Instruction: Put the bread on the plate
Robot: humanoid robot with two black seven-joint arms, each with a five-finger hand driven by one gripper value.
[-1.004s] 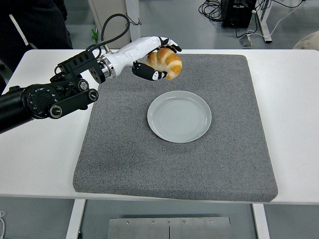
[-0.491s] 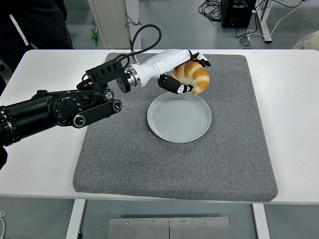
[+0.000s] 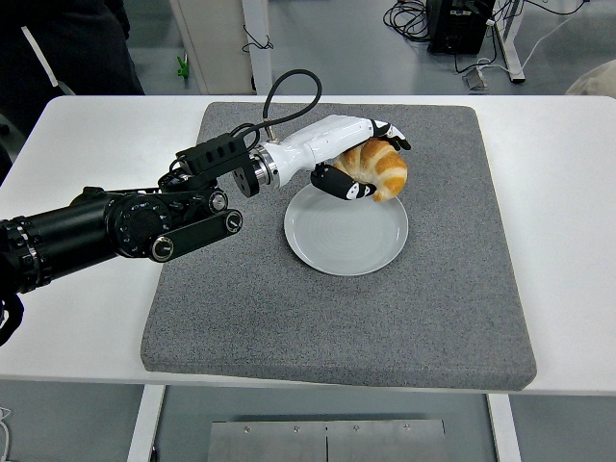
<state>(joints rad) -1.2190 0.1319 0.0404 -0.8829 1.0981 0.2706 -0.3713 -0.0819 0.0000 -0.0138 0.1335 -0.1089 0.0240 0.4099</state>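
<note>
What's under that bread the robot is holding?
The grey plate's far rim sits below the bread, gripped in the left hand. The bread hides that bit of rim, so contact is unclear.

Bread [image 3: 381,169]: golden-brown croissant-shaped roll, glossy crust, darker ridges on top, lying roughly level with its right end dipping slightly. It sits over the far rim of the plate (whether it touches the rim, can't tell). Plate [image 3: 346,241]: round, pale grey-white, faint concentric rings, flat on the mat, roughly centre of the scene, nothing on its middle.
</note>
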